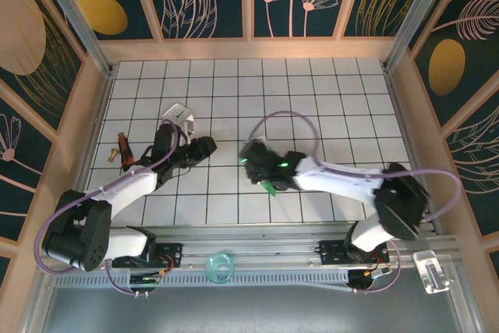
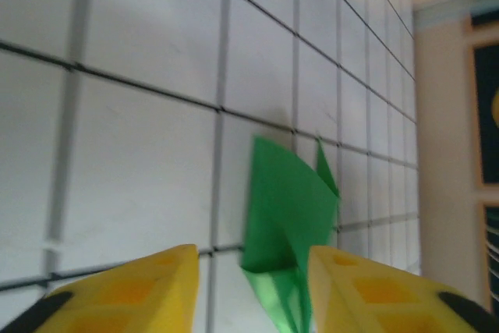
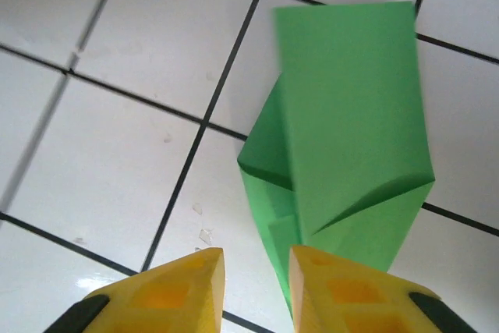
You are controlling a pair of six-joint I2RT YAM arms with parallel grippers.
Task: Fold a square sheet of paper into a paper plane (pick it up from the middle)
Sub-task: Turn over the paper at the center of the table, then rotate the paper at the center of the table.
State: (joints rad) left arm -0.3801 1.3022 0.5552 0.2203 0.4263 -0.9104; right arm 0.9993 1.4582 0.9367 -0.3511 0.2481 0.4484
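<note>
The green paper (image 3: 351, 130), folded into a narrow wedge with creased flaps, rests on the white tiled table (image 3: 117, 154) near its middle. The right gripper (image 3: 256, 263) hangs over the paper's near end, its yellow fingers slightly parted and pinching nothing. The left gripper (image 2: 253, 259) is spread and empty, facing the paper without touching it.

Matt, creased green paper (image 3: 351, 130) on glossy white tiles (image 3: 117, 169)
</note>
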